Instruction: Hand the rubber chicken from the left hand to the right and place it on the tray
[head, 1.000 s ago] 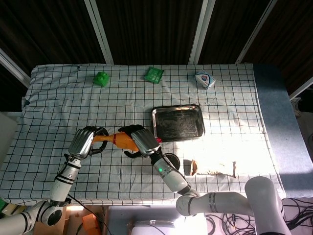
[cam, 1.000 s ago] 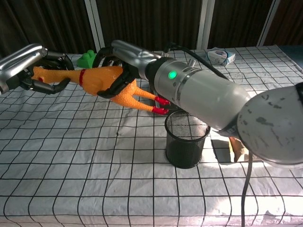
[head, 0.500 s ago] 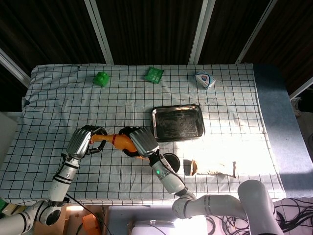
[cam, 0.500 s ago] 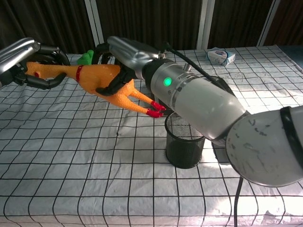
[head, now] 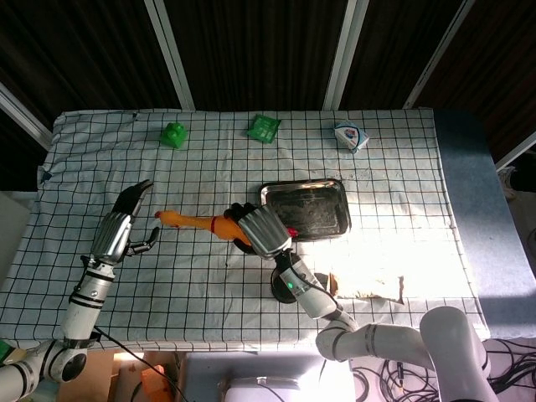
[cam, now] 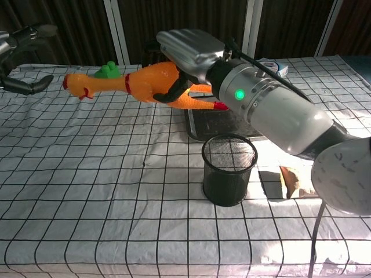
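Observation:
The orange rubber chicken (head: 194, 222) (cam: 124, 84) hangs in the air above the table, head pointing left, red feet to the right. My right hand (head: 261, 231) (cam: 188, 55) grips its body from the side. My left hand (head: 121, 226) (cam: 22, 58) is open, fingers spread, apart from the chicken's head and to its left. The dark metal tray (head: 303, 210) (cam: 197, 124) lies just right of my right hand, with nothing on it.
A black mesh cup (cam: 228, 169) (head: 283, 285) stands in front of the tray. A brown packet (head: 366, 287) lies to its right. Two green objects (head: 174, 134) (head: 265, 127) and a white box (head: 348, 136) sit along the far edge.
My left hand let go of the chicken's head and drew back to the left. My right hand carried the chicken right, toward the tray.

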`<state>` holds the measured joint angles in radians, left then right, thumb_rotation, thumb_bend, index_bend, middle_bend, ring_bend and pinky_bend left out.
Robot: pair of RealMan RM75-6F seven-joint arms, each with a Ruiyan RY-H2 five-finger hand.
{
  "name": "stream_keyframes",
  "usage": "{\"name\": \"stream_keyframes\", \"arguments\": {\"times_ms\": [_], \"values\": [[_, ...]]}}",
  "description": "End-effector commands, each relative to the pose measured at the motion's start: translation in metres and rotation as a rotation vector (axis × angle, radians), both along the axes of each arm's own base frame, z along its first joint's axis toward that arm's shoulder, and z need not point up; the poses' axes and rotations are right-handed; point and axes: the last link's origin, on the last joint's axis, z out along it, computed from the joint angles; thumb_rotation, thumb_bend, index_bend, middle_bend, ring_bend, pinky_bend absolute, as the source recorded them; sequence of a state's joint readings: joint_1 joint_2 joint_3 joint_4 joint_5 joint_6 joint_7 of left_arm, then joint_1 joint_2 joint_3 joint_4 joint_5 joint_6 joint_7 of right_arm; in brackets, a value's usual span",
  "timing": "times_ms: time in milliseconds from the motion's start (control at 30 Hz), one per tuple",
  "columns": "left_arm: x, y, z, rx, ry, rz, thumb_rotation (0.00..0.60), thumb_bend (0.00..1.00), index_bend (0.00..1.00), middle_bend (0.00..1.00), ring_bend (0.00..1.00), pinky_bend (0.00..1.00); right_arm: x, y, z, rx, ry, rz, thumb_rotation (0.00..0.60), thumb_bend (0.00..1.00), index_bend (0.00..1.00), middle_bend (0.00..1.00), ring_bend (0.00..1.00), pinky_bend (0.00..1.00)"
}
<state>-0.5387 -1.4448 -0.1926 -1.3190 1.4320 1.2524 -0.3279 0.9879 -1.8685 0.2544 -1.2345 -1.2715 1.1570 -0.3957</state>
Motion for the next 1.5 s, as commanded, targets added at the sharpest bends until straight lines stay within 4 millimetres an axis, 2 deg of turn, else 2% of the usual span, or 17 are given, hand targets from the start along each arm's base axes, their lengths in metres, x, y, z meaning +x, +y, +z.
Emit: {"name": "stream_keyframes", "arguments": {"times_ms": [33,233,333,433,533,667,733,800,900,933,1000,1067,1200,1367,1500], "values": [[-0.015,-0.002,0.02,0.014,0.052,0.026,0.6,0.42,0.0,0.0,0.0,0.03,-0.027,-0.017,0.012,-0.118,0.101,0.037,0.6,0.42,1.0,0.87,0.81,0.75],[-0.039,-0.013,0.048,0.032,0.073,0.106,0.6,0.42,0.0,0.0,0.0,0.02,-0.078,-0.046,0.027,-0.184,0.176,-0.038,0.6,0.42,1.0,0.87,0.81,0.75],[-0.05,-0.015,0.05,0.027,0.074,0.131,0.6,0.42,0.0,0.0,0.0,0.02,-0.101,-0.054,0.031,-0.238,0.211,-0.036,0.6,0.42,0.99,0.87,0.81,0.73],[-0.059,-0.015,0.046,0.006,0.076,0.162,0.6,0.42,0.0,0.0,0.0,0.03,-0.121,-0.059,0.023,-0.234,0.214,-0.078,0.6,0.42,0.95,0.87,0.78,0.7],[-0.062,-0.015,0.043,0.004,0.088,0.168,0.6,0.42,0.0,0.0,0.0,0.03,-0.134,-0.061,0.013,-0.198,0.19,-0.138,0.6,0.42,0.88,0.87,0.72,0.67],[-0.06,-0.012,0.043,0.045,0.11,0.16,0.6,0.42,0.0,0.0,0.0,0.03,-0.142,-0.062,0.007,-0.21,0.193,-0.171,0.6,0.42,0.81,0.85,0.67,0.63],[-0.06,-0.011,0.042,0.051,0.103,0.162,0.6,0.42,0.0,0.0,0.0,0.03,-0.146,-0.063,0.004,-0.186,0.187,-0.188,0.6,0.42,0.73,0.79,0.62,0.61],[-0.061,-0.011,0.04,0.046,0.102,0.168,0.6,0.42,0.0,0.0,0.0,0.03,-0.152,-0.065,0.001,-0.155,0.187,-0.222,0.6,0.39,0.57,0.65,0.52,0.55],[-0.063,-0.011,0.04,0.038,0.114,0.181,0.6,0.42,0.0,0.0,0.0,0.03,-0.16,-0.07,0.002,-0.133,0.229,-0.261,0.6,0.27,0.28,0.44,0.35,0.42],[-0.064,-0.011,0.04,0.036,0.116,0.185,0.6,0.42,0.0,0.0,0.0,0.03,-0.162,-0.071,0.003,-0.132,0.245,-0.269,0.6,0.23,0.15,0.35,0.26,0.35],[-0.065,-0.01,0.04,0.032,0.11,0.193,0.6,0.42,0.0,0.0,0.0,0.03,-0.168,-0.073,0.005,-0.115,0.263,-0.295,0.6,0.19,0.02,0.22,0.12,0.25],[-0.065,-0.009,0.039,0.029,0.108,0.196,0.6,0.42,0.0,0.0,0.0,0.03,-0.173,-0.074,0.007,-0.08,0.25,-0.322,0.6,0.17,0.0,0.13,0.04,0.16],[-0.064,-0.011,0.04,0.031,0.116,0.189,0.6,0.42,0.0,0.0,0.0,0.03,-0.18,-0.072,0.013,-0.038,0.234,-0.345,0.6,0.15,0.0,0.01,0.0,0.04],[-0.065,-0.018,0.047,0.044,0.125,0.184,0.6,0.42,0.0,0.0,0.0,0.03,-0.185,-0.066,0.027,-0.006,0.197,-0.36,0.6,0.12,0.0,0.0,0.0,0.0],[-0.069,-0.031,0.056,0.045,0.154,0.179,0.6,0.42,0.0,0.0,0.0,0.03,-0.187,-0.054,0.052,0.024,0.113,-0.356,0.6,0.11,0.0,0.0,0.0,0.0]]}}
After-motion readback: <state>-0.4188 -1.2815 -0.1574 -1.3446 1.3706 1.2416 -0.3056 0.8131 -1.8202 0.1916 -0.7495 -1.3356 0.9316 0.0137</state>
